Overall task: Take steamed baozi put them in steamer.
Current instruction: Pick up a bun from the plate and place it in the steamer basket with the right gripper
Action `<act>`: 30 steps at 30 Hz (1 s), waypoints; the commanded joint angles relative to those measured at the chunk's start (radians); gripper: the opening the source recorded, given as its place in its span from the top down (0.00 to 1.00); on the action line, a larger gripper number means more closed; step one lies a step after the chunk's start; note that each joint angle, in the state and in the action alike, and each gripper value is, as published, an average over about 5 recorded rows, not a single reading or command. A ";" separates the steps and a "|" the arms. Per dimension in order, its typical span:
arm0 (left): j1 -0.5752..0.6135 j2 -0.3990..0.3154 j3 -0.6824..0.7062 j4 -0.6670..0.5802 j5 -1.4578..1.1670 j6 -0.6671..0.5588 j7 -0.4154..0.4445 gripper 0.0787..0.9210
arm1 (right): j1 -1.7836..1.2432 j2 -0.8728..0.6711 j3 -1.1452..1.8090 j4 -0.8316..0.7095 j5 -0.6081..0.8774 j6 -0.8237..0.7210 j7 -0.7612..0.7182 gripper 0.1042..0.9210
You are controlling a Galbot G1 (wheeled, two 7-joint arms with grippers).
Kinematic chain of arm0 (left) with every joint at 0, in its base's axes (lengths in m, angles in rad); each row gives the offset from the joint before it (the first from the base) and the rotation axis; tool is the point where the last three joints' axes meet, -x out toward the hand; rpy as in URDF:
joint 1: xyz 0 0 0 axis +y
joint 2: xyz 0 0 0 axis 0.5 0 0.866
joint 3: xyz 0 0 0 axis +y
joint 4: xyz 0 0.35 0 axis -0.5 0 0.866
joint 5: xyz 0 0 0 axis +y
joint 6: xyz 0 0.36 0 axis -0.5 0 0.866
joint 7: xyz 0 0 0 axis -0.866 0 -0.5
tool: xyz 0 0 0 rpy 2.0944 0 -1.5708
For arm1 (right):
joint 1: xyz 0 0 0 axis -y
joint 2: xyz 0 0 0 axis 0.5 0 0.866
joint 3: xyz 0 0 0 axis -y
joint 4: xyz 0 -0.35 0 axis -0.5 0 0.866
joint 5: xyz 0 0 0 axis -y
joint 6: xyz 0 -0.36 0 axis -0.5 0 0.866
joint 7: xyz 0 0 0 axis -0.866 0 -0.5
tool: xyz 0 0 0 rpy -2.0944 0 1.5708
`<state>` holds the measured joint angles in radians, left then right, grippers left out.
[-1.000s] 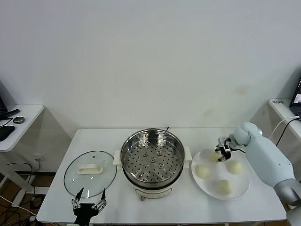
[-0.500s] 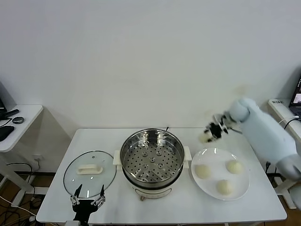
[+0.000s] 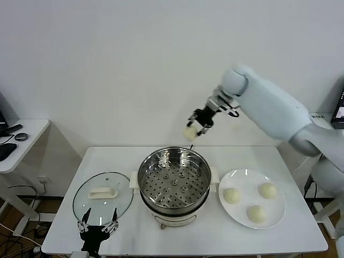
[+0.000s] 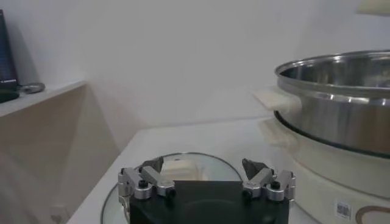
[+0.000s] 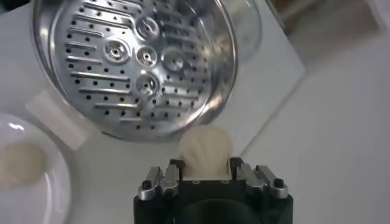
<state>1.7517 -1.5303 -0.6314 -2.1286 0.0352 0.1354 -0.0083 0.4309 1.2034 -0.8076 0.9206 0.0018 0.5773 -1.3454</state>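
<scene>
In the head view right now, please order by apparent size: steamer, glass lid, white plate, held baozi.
1. Steamer
2. White plate and glass lid: look alike, no ranking
3. Baozi, held aloft in the right gripper

A plain white wall (image 3: 134, 64) filled the back of the room, evenly lit and bare. In front of it stood a white table (image 3: 107, 161) with rounded corners. To the left, a second white desk (image 3: 27, 134) was placed against the wall, well apart from the table; some dark objects lay on it, too small to tell. Under this desk, cables (image 3: 16, 215) hung down to the floor. At the far right edge, part of another white surface (image 3: 325, 122) and a dark screen (image 3: 339, 110) were seen.
</scene>
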 commanded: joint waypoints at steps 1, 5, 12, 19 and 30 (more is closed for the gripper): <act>0.002 0.001 0.000 -0.010 -0.018 0.001 -0.004 0.12 | 0.102 0.153 -0.162 0.025 -0.079 0.251 -0.021 0.56; -0.007 -0.003 0.002 -0.001 -0.028 0.002 -0.004 0.12 | 0.045 0.163 -0.196 0.032 -0.137 0.252 -0.012 0.56; -0.026 -0.025 0.005 0.009 -0.030 0.005 0.001 0.12 | -0.036 0.171 -0.174 0.045 -0.202 0.251 -0.004 0.56; -0.031 -0.021 0.007 0.022 -0.031 0.005 0.000 0.12 | -0.104 0.173 -0.114 0.042 -0.321 0.250 0.025 0.56; -0.040 -0.023 0.010 0.030 -0.033 0.007 0.003 0.12 | -0.159 0.205 -0.077 -0.002 -0.405 0.249 0.099 0.56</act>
<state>1.7133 -1.5516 -0.6217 -2.1008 0.0043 0.1412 -0.0057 0.3136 1.3887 -0.9069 0.9299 -0.3077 0.8103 -1.2870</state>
